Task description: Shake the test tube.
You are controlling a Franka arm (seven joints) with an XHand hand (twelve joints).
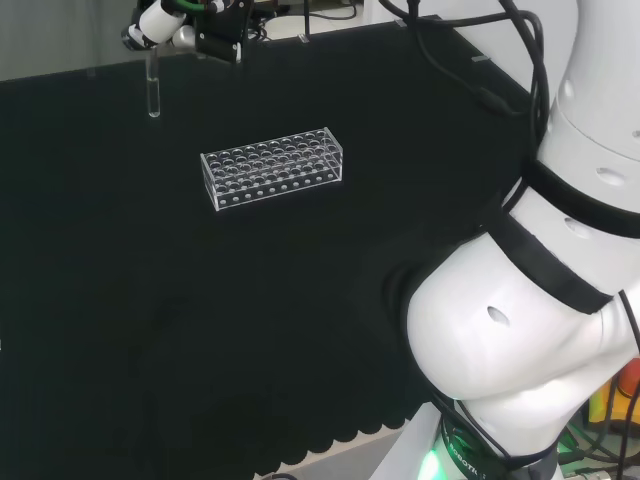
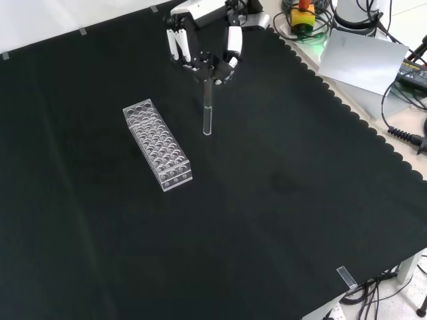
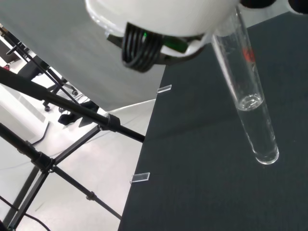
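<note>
Overhead, hand with fingers pinching upright test tube; clear rack just beside

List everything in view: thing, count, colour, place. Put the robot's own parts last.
Test tube: one, clear glass, hanging upright from the hand above the cloth, right of the rack in the front view; the wrist view shows clear liquid in its lower part.
Test tube rack: one, clear plastic, many round holes, no tubes visible in it, on the cloth.
Cloth: one, black, covering the bench.
Emergency stop button: one, red on yellow, off the cloth at the front view's top.
Metal sheet: one, grey, beyond the cloth's scalloped edge, front view's upper right.
Hand: one, black and white, fingers curled on the tube's top.
Arm links: white, head view's right.
</note>
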